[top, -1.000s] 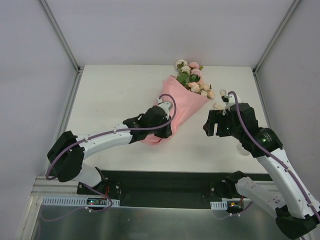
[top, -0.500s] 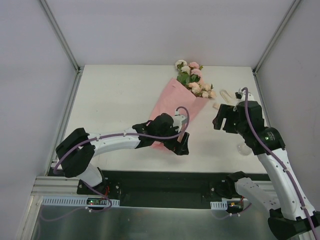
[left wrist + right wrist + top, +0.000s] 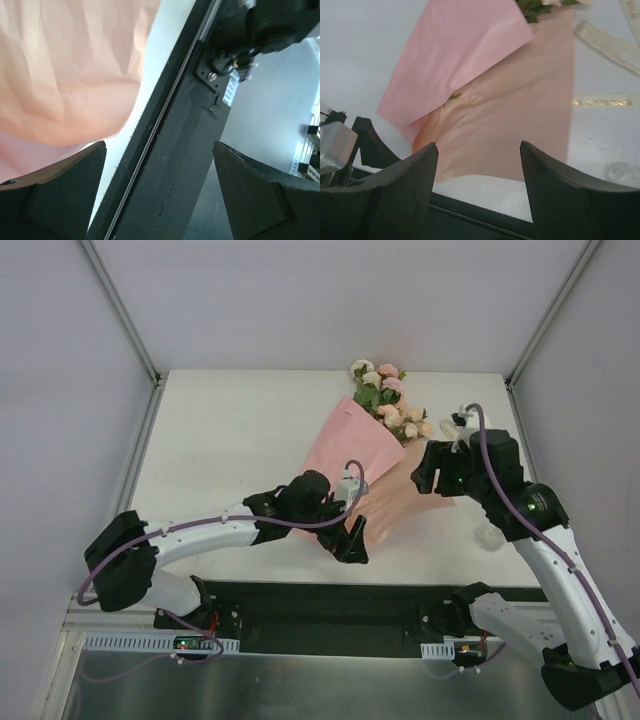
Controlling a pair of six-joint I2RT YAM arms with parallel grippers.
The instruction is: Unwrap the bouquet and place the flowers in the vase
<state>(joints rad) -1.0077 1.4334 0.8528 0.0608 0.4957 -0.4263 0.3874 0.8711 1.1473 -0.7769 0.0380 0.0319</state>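
Now, your left gripper (image 3: pixel 160 150) stands wide open and empty at the tabletop's (image 3: pixel 230 430) near edge, beside the bouquet (image 3: pixel 345 440) (its pink paper (image 3: pixel 470 65) half unfolded), which lies slantwise from there to the far edge, flowers (image 3: pixel 388 398) farthest. Your right gripper (image 3: pixel 479 150) hangs open over the paper, holding nothing. The vase (image 3: pixel 625 173) sits near the right edge.

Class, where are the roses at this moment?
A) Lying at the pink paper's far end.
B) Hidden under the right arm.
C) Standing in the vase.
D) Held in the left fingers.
A: the flowers stick out of the far end of the pink paper.
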